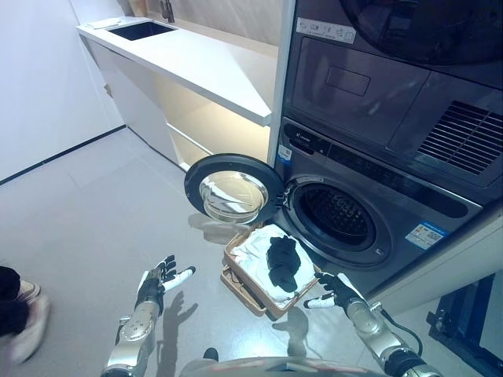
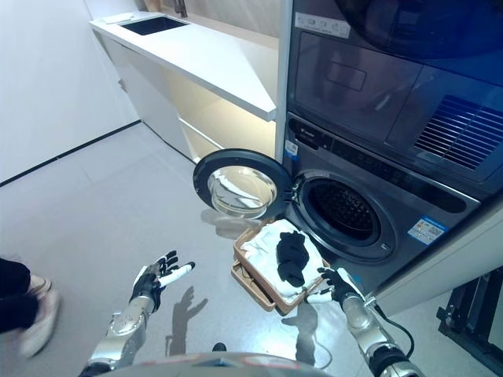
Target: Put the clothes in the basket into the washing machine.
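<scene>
A brown basket (image 1: 236, 279) sits on the floor in front of the washing machine (image 1: 369, 204). It holds white cloth (image 1: 255, 251) with a black garment (image 1: 283, 263) on top. The machine's round door (image 1: 229, 189) is swung open to the left and the drum opening (image 1: 339, 214) is uncovered. My right hand (image 1: 334, 290) is open, just right of the basket and touching nothing. My left hand (image 1: 157, 284) is open over the bare floor, well left of the basket.
A white counter (image 1: 196, 67) with a dark sink (image 1: 141, 30) runs along the left, ending beside the machine. A second appliance (image 1: 393, 71) is stacked above the washer. A person's leg and shoe (image 1: 20, 310) show at the far left edge.
</scene>
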